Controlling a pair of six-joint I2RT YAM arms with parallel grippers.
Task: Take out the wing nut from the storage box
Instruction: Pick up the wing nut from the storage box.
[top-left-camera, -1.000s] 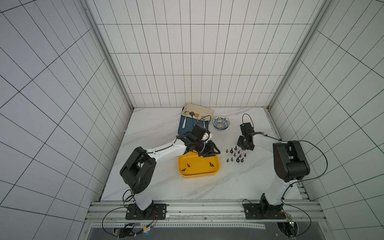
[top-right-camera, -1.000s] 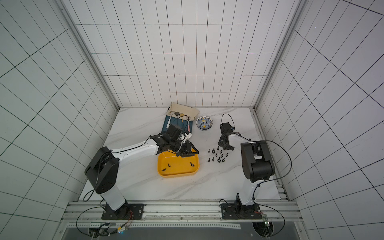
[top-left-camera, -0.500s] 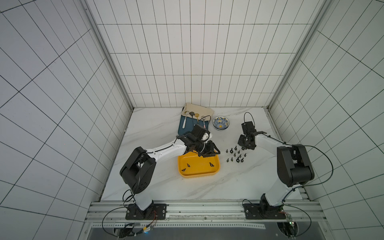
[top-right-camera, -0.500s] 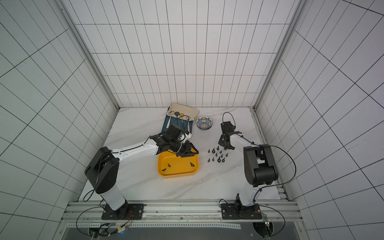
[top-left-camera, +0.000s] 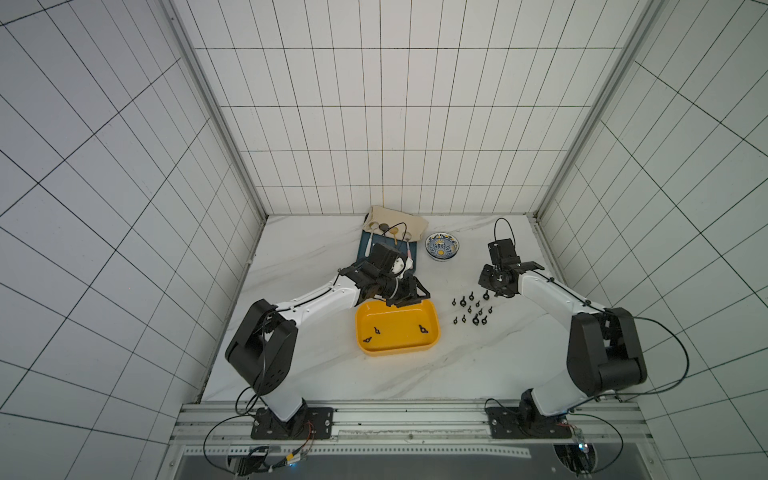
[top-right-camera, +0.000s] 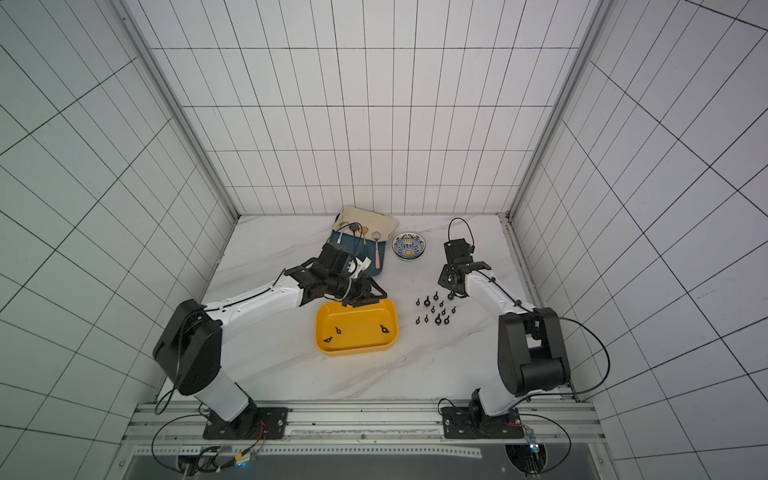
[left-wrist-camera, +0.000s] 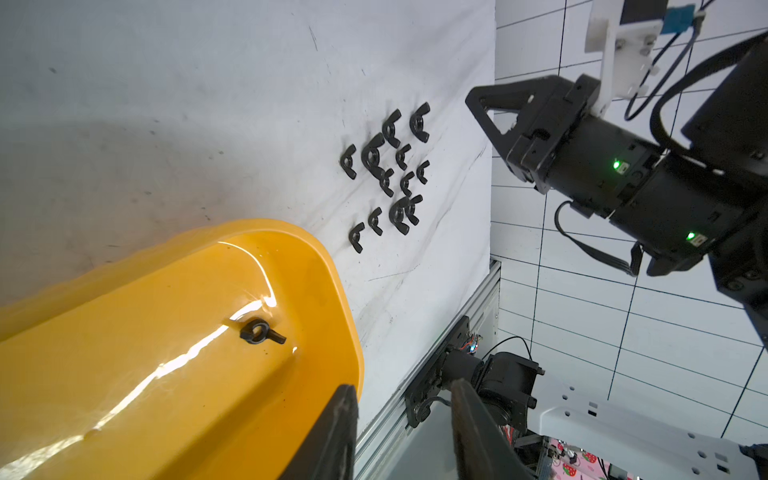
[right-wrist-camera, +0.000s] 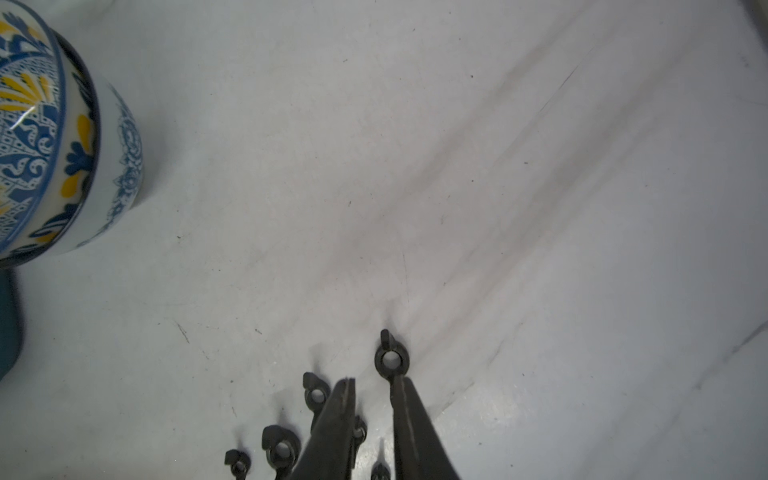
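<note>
Your right gripper (right-wrist-camera: 372, 379) is narrowly parted and empty, raised above the far edge of the loose nuts (top-left-camera: 476, 320) right of centre, so keep it up and don't sweep them. Three wing nuts (top-left-camera: 423, 329) lie in the storage box (top-left-camera: 397, 352), centre frame. The left gripper (left-wrist-camera: 401, 386) is parted and empty at its upper rim.

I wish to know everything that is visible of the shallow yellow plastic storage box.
The shallow yellow plastic storage box is rectangular with rounded corners, a raised rim and a glossy inside, without lid. It rests on the white marbled table, near its middle. Three small black wing nuts lie apart on its floor. The left gripper is at its far rim, jaws apart; whether it touches the box cannot be told.
</note>
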